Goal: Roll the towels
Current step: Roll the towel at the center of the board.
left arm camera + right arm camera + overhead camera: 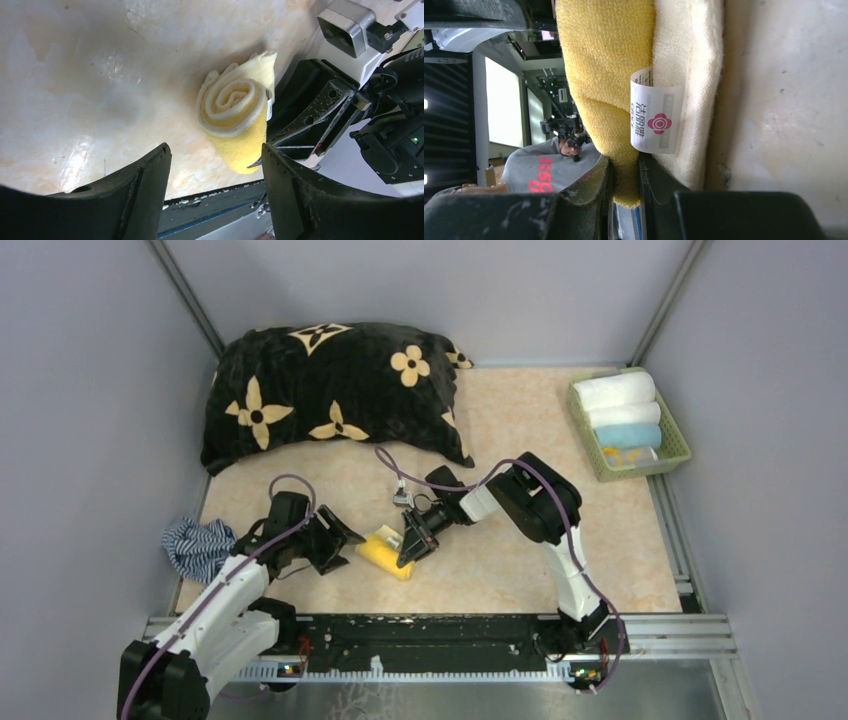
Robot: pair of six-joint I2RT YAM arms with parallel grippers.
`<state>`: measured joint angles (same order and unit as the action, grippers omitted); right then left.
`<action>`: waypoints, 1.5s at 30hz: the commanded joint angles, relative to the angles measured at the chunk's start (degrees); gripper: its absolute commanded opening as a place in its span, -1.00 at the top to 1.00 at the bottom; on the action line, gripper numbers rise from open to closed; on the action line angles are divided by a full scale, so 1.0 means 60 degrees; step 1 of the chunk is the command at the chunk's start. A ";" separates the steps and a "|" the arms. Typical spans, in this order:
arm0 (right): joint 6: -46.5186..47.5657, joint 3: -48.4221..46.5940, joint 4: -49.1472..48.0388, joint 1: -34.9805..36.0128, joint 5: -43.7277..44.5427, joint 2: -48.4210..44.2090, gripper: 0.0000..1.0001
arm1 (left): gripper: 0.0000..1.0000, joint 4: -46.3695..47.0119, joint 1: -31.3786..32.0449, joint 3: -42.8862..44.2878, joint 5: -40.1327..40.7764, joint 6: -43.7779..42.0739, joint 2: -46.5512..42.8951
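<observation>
Unrolling risk: right gripper (413,540) is pinching the right end of yellow towel (384,554); pulling toward 3 o'clock could be loosening the coil. Left gripper (345,543) is hovering spread at its 9 o'clock.

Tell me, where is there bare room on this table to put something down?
Bare tabletop lies between the pillow and the green basket, and at the near right, beyond the right arm. Crowded: near middle, where the left pincer and right pincer meet at the yellow towel, and the striped cloth at left.
</observation>
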<state>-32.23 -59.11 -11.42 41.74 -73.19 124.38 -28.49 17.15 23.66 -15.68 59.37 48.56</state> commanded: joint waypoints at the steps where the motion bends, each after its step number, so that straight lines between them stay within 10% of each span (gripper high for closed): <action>1: -0.0356 0.0479 -0.0676 -0.0057 0.0968 0.0336 0.91 | -0.45 -0.0234 0.0121 -0.0120 -0.0310 0.0228 0.0005; 17: -0.0029 0.0915 -0.0281 -0.0071 0.1855 -0.0099 0.88 | -0.23 0.2851 0.1247 -0.0232 0.0234 0.0703 0.2582; 24: 0.1663 0.0699 0.1968 0.0033 0.3331 -0.1476 0.55 | 0.07 0.3049 0.1437 0.0155 0.0530 0.0242 0.3875; 33: 0.3303 -0.0382 0.5343 0.1083 0.8221 -0.4272 -0.01 | 0.11 0.2950 0.1500 0.0023 0.0604 0.0211 0.4288; 45: 0.4706 -0.2559 0.6666 0.4450 1.3998 -0.4242 -0.11 | 0.09 0.2818 0.1542 0.0217 0.0609 0.0051 0.4620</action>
<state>-7.70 -70.11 26.50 63.79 -0.89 98.19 -7.86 26.00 25.93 -16.53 61.73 74.26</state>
